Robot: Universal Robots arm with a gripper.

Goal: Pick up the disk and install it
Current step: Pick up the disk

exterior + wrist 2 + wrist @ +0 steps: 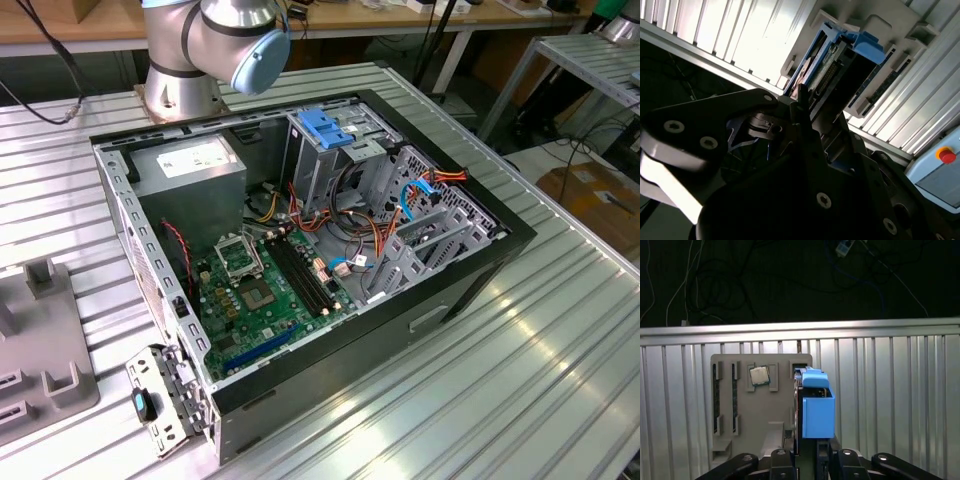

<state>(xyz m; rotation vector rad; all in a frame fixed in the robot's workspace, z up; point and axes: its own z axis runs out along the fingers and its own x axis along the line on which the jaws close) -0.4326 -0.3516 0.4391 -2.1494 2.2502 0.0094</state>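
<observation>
Step 1 of 2, the pick. Install not started.

- The disk (817, 412) is on edge above the grey fixture plate (735, 390), clear of its slot. Its blue side rail faces the camera in the first wrist view, and its connector edge shows in the second wrist view.
- The plate lies on the ribbed aluminium table (520, 400) and carries 1 CPU chip (759, 375).
- The gripper (807, 460) hangs in line with the disk, right at its near end. I can't tell whether it is pinching the disk, or whether there is contact at all.
- The open PC case (480, 260) lies on its side on the table, well apart from the plate at the exterior view's left edge. The drive cage with a blue top (325, 130) stands at the case's far end, near the arm's base (185, 90).

My read on the next move:
- It calls for carrying the disk over to the PC case.
- The push should then run straight into the drive bay with no twist.
- A skewed push could jam the rails.
- Loose cables (385, 235) crowd the bay area, so there is a snag risk at install.
</observation>
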